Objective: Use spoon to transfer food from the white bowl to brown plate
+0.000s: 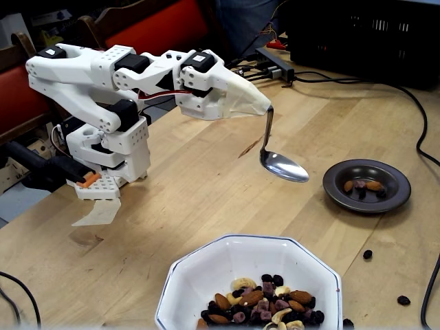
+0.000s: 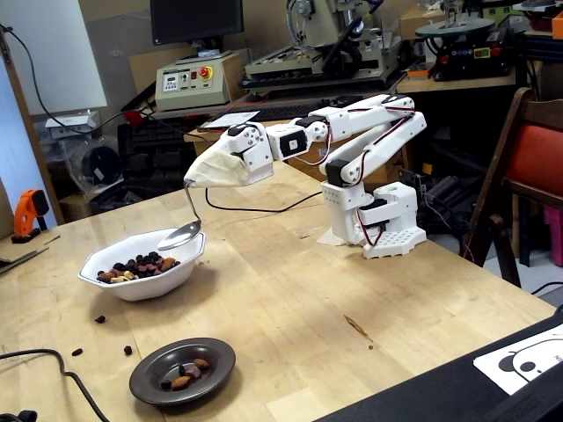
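In a fixed view, the arm (image 1: 103, 96) reaches out from the left. The gripper (image 1: 258, 104) is covered in white wrapping; its fingers are closed on the handle of the spoon (image 1: 283, 165), which hangs below the fingertips, above the table (image 1: 192, 192). The spoon's scoop looks empty. The white bowl (image 1: 206, 275) lies below the fingers with the food (image 1: 265, 302) inside. The brown plate (image 1: 368, 185) sits to the right of the fingers, holding a few pieces.

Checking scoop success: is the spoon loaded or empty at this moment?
Empty. In a fixed view the spoon hangs above the table with its shiny bowl bare, no food in it; the other fixed view shows nothing in it either.
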Robot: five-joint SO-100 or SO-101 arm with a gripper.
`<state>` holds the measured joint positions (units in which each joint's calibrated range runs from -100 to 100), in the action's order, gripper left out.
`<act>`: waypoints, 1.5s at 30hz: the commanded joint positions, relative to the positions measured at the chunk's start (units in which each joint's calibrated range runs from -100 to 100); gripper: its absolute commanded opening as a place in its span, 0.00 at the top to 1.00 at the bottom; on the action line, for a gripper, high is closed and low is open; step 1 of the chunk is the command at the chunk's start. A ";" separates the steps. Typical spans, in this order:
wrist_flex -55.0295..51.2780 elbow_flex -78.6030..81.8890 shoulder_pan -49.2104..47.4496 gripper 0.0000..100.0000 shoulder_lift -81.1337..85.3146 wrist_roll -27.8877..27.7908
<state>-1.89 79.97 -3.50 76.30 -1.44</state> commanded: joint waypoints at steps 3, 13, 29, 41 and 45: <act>0.07 1.63 0.47 0.97 1.19 0.24; 3.47 7.91 0.47 0.97 8.72 0.24; 4.18 15.34 0.10 0.97 21.99 0.24; 4.18 16.67 -0.05 0.97 22.16 0.24; 4.18 16.67 0.17 0.97 22.16 0.24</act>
<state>1.16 96.80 -3.43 97.68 -1.44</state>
